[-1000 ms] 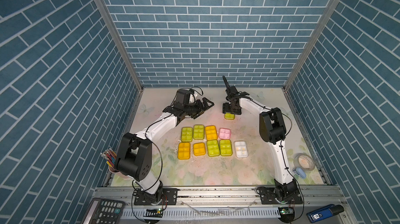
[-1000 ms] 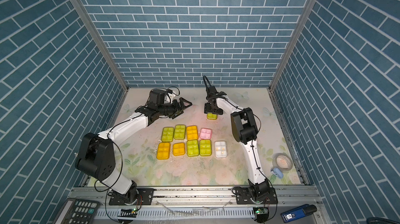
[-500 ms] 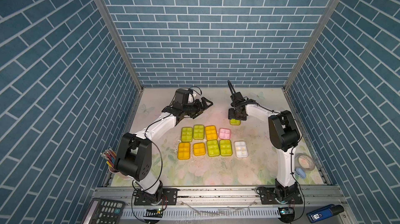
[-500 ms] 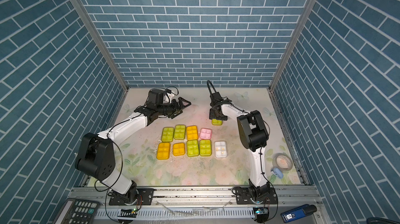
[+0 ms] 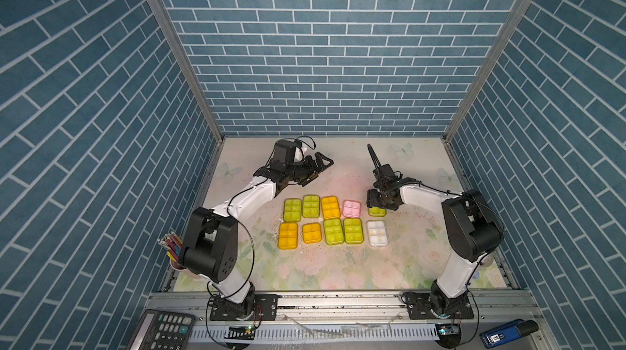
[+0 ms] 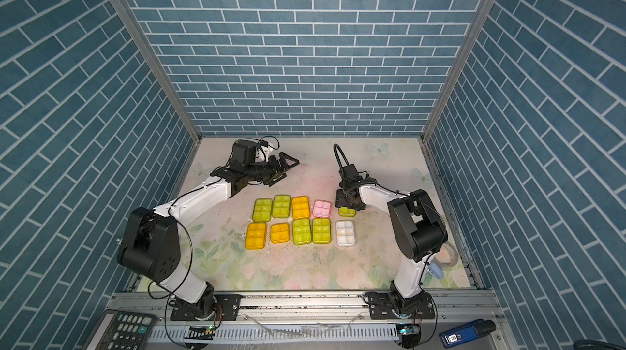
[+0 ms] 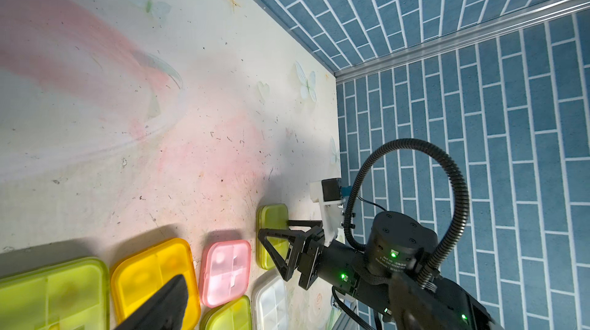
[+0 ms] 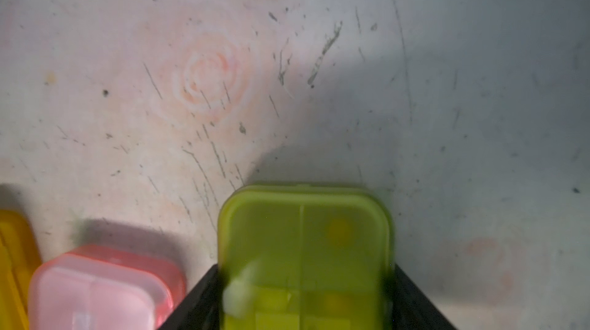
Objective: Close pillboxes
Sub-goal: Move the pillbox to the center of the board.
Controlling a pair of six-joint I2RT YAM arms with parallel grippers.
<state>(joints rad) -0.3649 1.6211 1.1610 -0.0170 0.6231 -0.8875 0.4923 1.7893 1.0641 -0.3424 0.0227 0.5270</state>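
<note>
Right pincer [image 5: 376,205] pinches a small lime-green pillbox [image 8: 303,248] of translucent plastic with rounded corners: in the right wrist view we see a black finger [image 8: 198,306] pressed against each long side of the case, whose lid lies flat over the compartments. We place this lime-green pillbox at the right end of the far row, just beside a pink translucent pillbox [image 5: 352,208], on the pale floral mat [image 5: 338,270]; whether it rests on the mat or is lifted clear we cannot tell. Reading leftward along the far row in a top view, we meet an orange-yellow case [image 5: 330,207], a lime-green case [image 5: 311,206] and an end lime-green case [image 5: 292,209]. The near row, read from the left, holds a tall orange-yellow box [image 5: 288,235], a shorter orange-yellow box [image 5: 312,232], a lime-green box [image 5: 333,230], a twin lime-green box [image 5: 353,230] and a white tray [image 5: 377,233] under a clear lid, the last lying just in front of the pinched case. Left pincer [image 5: 320,172], its jaws spread wide, hangs over bare mat behind the far row, well apart from every pillbox.
</note>
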